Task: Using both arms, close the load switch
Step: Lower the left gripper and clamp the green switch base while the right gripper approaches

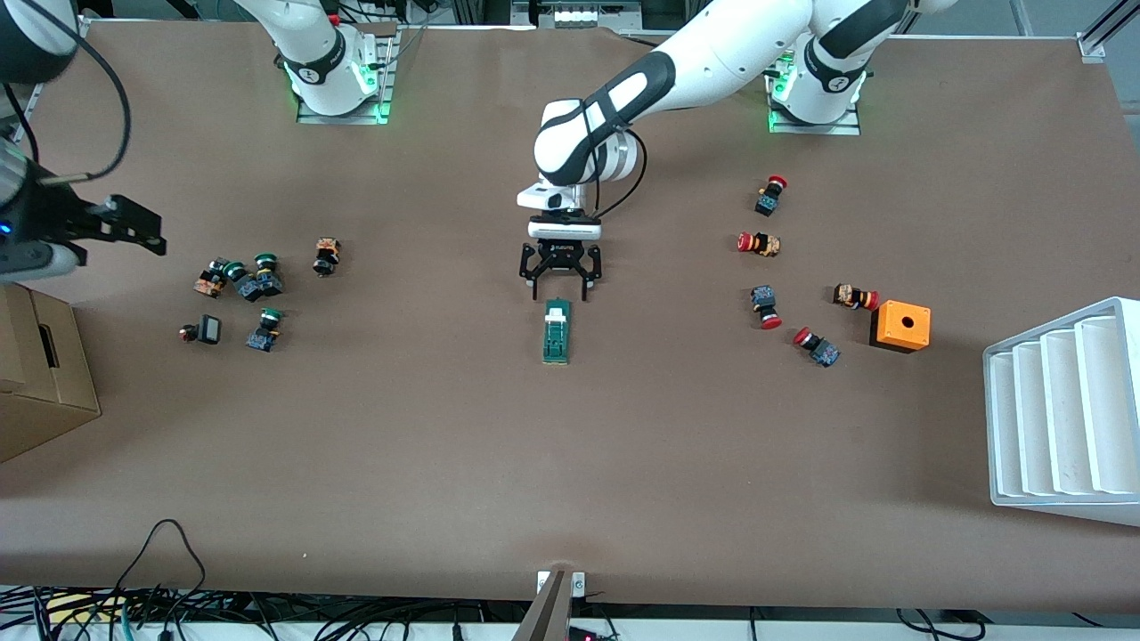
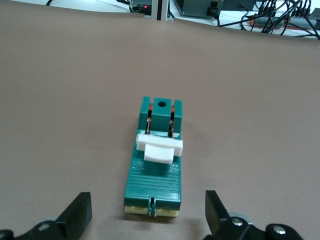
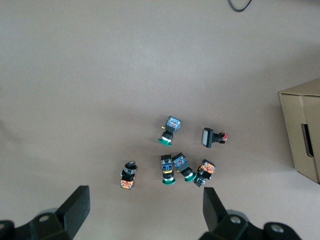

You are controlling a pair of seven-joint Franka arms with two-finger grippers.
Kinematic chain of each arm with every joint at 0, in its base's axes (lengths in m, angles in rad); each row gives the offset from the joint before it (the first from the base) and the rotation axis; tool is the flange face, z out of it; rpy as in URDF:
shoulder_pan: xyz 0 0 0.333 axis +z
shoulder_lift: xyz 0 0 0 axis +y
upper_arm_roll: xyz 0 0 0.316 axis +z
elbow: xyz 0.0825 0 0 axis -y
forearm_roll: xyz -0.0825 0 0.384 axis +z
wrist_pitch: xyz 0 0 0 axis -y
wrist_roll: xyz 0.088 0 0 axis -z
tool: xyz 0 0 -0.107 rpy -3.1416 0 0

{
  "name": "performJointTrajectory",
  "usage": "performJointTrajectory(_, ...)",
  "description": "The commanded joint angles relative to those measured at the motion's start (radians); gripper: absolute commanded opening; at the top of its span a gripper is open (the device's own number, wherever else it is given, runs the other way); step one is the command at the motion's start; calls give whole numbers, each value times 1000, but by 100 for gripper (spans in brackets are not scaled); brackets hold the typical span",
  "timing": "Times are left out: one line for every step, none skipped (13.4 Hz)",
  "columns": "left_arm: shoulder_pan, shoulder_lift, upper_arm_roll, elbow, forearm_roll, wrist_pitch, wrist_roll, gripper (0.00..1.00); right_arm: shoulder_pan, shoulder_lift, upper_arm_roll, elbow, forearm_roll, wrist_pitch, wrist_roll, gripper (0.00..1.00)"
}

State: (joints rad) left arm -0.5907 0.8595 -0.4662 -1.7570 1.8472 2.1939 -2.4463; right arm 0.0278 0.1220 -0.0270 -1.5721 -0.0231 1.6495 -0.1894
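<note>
The load switch (image 1: 557, 331) is a narrow dark-green block lying flat near the middle of the table, with its white tab (image 2: 159, 149) across the top. My left gripper (image 1: 560, 292) hangs low just above the table at the end of the switch that points toward the robots' bases. It is open, and its fingertips (image 2: 80, 212) stand wider than the switch (image 2: 155, 172) without touching it. My right gripper (image 3: 145, 210) is open and empty, held high over the green-capped buttons at the right arm's end of the table; it shows as dark shapes (image 1: 134, 227) at the edge of the front view.
Several green-capped push buttons (image 1: 245, 280) lie clustered toward the right arm's end, beside a cardboard box (image 1: 40, 374). Several red-capped buttons (image 1: 766, 307), an orange box with a hole (image 1: 900, 326) and a white ribbed rack (image 1: 1064, 409) lie toward the left arm's end.
</note>
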Motion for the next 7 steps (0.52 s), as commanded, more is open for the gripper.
performJointTrajectory(-64,29,58,37,36,-29,-68,100,3,51,6,24,2,-5,-77,100)
performJointTrajectory(-86,30,73,37,61,-35,-91,100,0,62,4,26,6,-2,-85,100)
performJointTrajectory(-89,36,78,37,99,-49,-129,100,0,79,4,35,8,-1,-82,100)
performJointTrajectory(-89,44,78,37,136,-74,-169,100,1,103,4,59,29,10,-76,99)
performJointTrajectory(-89,49,78,37,165,-94,-198,100,6,131,2,81,81,19,-55,99)
performJointTrajectory(-93,61,78,37,187,-109,-226,100,6,142,1,86,133,41,-12,99)
performJointTrajectory(-101,70,78,37,208,-126,-247,100,6,152,1,86,170,73,64,99)
